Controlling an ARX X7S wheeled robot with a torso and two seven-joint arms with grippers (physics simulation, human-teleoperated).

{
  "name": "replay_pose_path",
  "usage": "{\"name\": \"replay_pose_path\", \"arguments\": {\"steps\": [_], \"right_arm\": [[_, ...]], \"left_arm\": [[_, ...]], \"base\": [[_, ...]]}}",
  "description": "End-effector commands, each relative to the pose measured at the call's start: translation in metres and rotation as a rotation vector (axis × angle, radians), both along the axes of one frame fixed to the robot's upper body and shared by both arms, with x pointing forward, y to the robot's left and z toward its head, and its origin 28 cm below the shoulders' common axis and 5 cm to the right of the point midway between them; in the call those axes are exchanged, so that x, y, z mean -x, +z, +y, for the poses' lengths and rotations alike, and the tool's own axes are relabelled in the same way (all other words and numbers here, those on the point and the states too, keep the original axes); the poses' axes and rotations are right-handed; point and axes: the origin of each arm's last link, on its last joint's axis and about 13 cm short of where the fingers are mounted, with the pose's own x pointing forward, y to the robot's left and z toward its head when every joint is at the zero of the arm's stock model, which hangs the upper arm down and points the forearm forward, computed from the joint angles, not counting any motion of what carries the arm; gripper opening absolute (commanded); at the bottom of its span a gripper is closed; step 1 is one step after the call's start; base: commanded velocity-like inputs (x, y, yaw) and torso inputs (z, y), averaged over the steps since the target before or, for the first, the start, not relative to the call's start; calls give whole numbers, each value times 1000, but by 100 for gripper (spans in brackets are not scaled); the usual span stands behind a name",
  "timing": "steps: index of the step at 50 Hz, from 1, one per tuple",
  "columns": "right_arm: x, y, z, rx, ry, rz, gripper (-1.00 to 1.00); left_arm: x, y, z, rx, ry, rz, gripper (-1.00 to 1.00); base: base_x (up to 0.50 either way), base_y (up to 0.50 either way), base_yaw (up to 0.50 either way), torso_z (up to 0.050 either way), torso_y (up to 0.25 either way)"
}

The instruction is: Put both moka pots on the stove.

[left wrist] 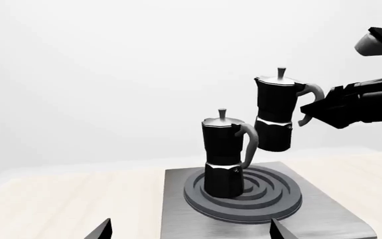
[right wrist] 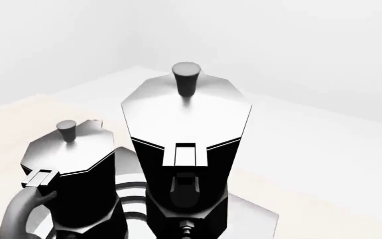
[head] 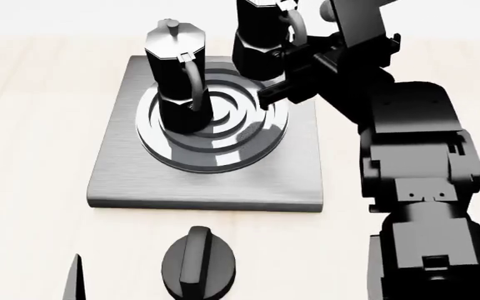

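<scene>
One moka pot [left wrist: 223,159] stands upright on the burner rings of the stove [left wrist: 324,214], a little left of their centre. In the head view this standing pot [head: 175,75] is on the grey stove [head: 123,169]. The second moka pot [left wrist: 274,114] hangs upright in the air over the stove's far right part, with my right gripper [left wrist: 308,112] shut on its curved handle. From the head, the held pot [head: 259,37] and my right gripper [head: 294,47] are at the top. The right wrist view shows the held pot [right wrist: 184,139] close up, the other [right wrist: 71,174] beside it. My left gripper [left wrist: 191,234] is open and empty before the stove's near edge.
A low round black knob [head: 198,262] sits on the pale wooden table [head: 32,125] in front of the stove. My right arm [head: 415,162] reaches along the stove's right side. My left gripper [head: 25,253] shows only as fingertips at the lower left.
</scene>
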Motion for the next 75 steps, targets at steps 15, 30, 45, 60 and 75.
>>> {"name": "replay_pose_path", "arguments": {"steps": [15,30,45,60,75], "right_arm": [[1,-24,12,-61,26,5,-100],[4,-41,14,-34,23,37,-100],[7,-56,16,-30,17,62,-100],[6,-54,18,-22,-7,32,100],[43,-57,19,-140,25,-52,100]], "left_arm": [[0,-1,-1,-1,-2,1,100],[-1,-2,-1,-2,-6,2,100],[0,-2,-1,-1,-6,1,100],[-1,-1,-1,-4,-4,3,100],[-1,-3,-3,-8,-10,6,100]], "base": [[0,0,0,0,1],[0,0,0,0,1],[0,0,0,1,1],[0,0,0,0,0],[0,0,0,0,0]]}}
